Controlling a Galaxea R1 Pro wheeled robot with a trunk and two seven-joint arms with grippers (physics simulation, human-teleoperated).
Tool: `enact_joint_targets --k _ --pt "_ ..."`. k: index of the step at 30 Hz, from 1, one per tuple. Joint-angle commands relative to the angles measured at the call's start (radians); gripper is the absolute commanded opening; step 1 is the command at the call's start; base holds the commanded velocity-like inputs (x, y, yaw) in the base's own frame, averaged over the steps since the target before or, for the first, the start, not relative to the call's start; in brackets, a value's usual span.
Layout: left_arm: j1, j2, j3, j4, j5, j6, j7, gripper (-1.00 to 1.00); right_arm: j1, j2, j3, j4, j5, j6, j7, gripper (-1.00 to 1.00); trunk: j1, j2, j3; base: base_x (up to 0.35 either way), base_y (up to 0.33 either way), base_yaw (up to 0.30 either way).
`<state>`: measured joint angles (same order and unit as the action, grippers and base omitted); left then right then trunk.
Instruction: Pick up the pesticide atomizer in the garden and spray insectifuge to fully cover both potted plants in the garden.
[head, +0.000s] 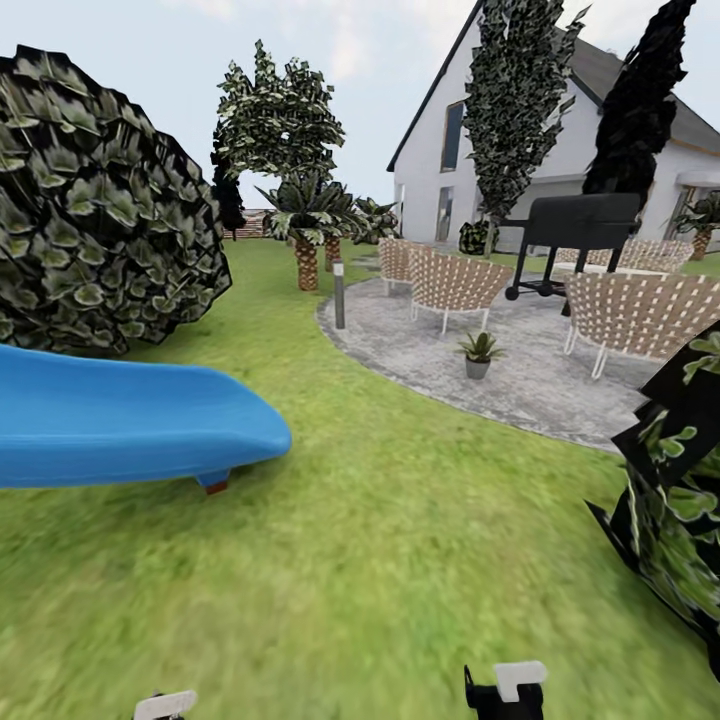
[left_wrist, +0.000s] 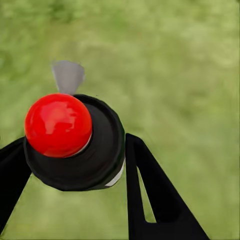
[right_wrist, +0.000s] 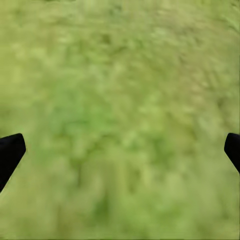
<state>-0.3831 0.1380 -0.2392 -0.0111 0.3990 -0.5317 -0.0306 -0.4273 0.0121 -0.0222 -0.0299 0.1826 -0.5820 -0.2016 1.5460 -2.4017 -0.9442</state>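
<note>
Green lawn (head: 400, 560) is occupying most of the head view, and the robot is standing on it, well apart from the round grey stone patio (head: 520, 380) ahead and to the right. A white gabled house (head: 440, 140) is standing behind the patio. A large dark leafy bush (head: 100, 200) is rising at the left, with a blue plastic slide (head: 120, 420) lying on the grass below it. On the patio, woven cream chairs (head: 455, 285) are grouped beside a black wheeled grill (head: 580, 225).

One small potted plant (head: 478, 353), a low green rosette in a grey pot, is standing on the stone near the closest chair. The second potted plant cannot be identified from these views.

In the left wrist view, the left claw (left_wrist: 75, 165) is gripping a dark round-bodied object with a red dome cap and a thin grey tab; judging by the task, this is the pesticide atomizer (left_wrist: 75, 140), held over grass. In the right wrist view, the right claw (right_wrist: 120, 155) is standing wide open, its black tips at opposite edges, holding nothing.

Progress assessment: the pickup step appears complete. The approach to the patio is not finished, since the visible plant is well apart from the robot. Spraying of both plants remains to be done; no covering is visible on the leaves.
</note>
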Motion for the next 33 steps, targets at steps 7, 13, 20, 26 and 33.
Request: enact_joint_targets --k 7,13,20,26,33 --pt "0.000 -0.001 -0.008 0.000 0.011 -0.002 -0.003 -1.00 -0.001 0.000 -0.002 0.001 0.011 -0.001 -0.010 1.00 0.000 0.000 -0.001 0.306 0.193 0.000" --pt "0.000 -0.001 -0.008 0.000 0.011 -0.002 -0.003 -1.00 -0.001 0.000 -0.003 0.001 0.011 -0.001 -0.012 1.00 0.000 0.000 -0.001 0.321 0.106 0.000" --pt "0.000 -0.001 -0.008 0.000 0.011 -0.002 -0.003 -1.00 -0.001 0.000 -0.003 0.001 0.009 -0.001 -0.013 1.00 0.000 0.000 0.000 0.335 0.006 -0.088" --pt "0.000 -0.001 -0.008 0.000 0.011 -0.002 -0.003 -1.00 -0.001 0.001 -0.003 0.001 0.009 -0.001 -0.013 1.00 0.000 0.000 0.003 0.336 0.031 -0.241" --pt "0.000 -0.001 -0.008 0.000 0.011 -0.002 -0.003 -1.00 -0.001 0.001 -0.003 0.001 0.009 -0.001 -0.013 1.00 0.000 0.000 0.007 0.336 0.077 -0.247"
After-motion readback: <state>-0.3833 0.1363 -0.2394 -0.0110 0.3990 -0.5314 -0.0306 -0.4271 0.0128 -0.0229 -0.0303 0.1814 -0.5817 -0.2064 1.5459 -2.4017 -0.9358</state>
